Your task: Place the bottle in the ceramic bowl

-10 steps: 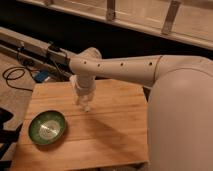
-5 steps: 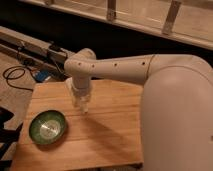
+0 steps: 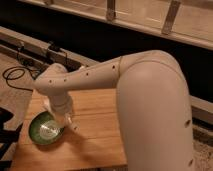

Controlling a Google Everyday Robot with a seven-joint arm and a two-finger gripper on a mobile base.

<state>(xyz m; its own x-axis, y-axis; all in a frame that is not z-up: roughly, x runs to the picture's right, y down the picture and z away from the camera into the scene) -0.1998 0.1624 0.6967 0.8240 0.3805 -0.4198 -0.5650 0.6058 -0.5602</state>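
The green ceramic bowl [image 3: 42, 131] sits near the front left corner of the wooden table [image 3: 97, 137]. My white arm reaches in from the right, and the gripper [image 3: 64, 120] hangs at the bowl's right rim. It is shut on the bottle [image 3: 72, 125], a small white bottle whose tilted end sticks out to the lower right, just beside the rim. Most of the bottle is hidden by the wrist and fingers.
A dark rail [image 3: 30, 46] with a black box runs behind the table, and black cables [image 3: 14, 76] lie on the floor at the left. A dark object [image 3: 5, 122] stands at the table's left edge. My bulky arm covers the table's right side.
The arm has swung left and toward the front of the table, carrying the bottle from the table's middle to the bowl's right rim. The bowl has not moved.
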